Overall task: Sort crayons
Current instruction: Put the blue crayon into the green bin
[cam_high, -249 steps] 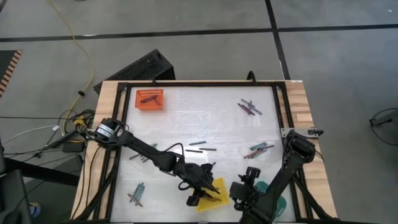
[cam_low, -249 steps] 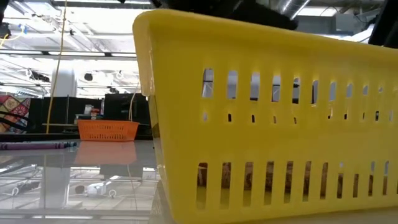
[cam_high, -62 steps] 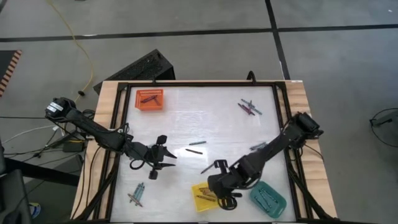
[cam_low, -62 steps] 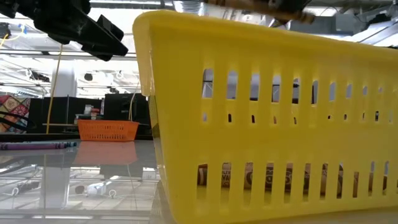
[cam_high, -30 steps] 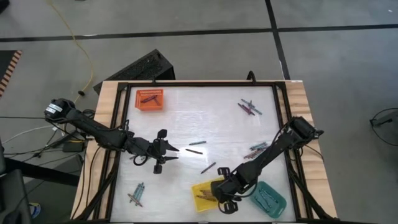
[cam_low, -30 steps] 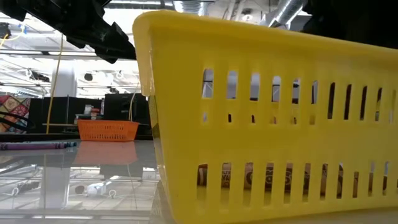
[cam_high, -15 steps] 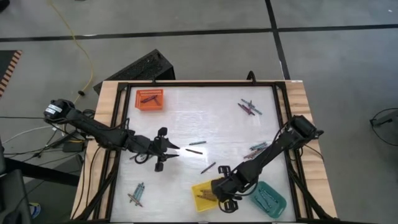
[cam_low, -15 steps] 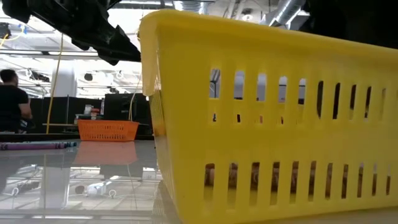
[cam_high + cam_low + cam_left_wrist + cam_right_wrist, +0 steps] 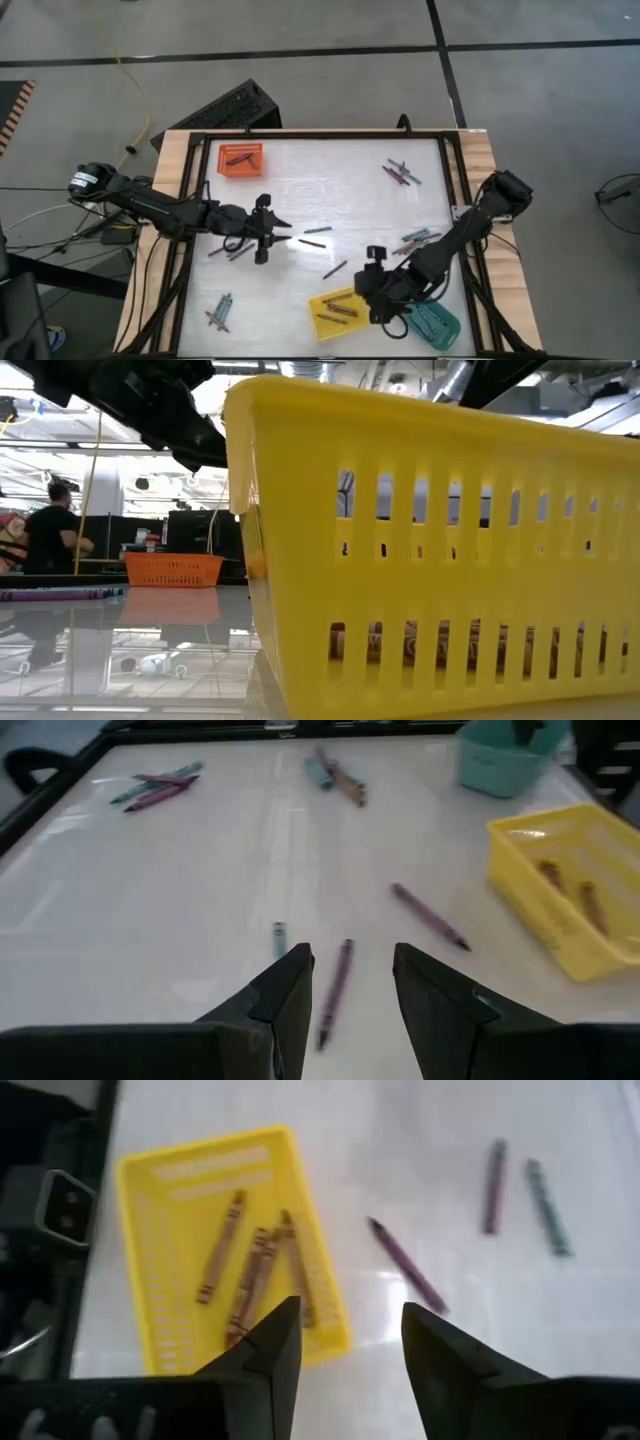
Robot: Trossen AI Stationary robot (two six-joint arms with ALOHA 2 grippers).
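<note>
Lifted clear of the yellow tray (image 9: 335, 310), where brown crayons (image 9: 250, 1270) now lie, the right gripper (image 9: 377, 262) hangs spread and empty, while the left gripper (image 9: 270, 231), jaws apart, lines up on a purple crayon (image 9: 335, 982) for sorting.

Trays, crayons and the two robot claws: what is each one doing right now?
yellow tray: holds brown crayons
orange tray: holds dark crayons
teal tray: holds crayons
purple crayon: lying loose ahead of the left fingers
left gripper: open, empty
right gripper: open, empty, above the yellow tray's edge
</note>
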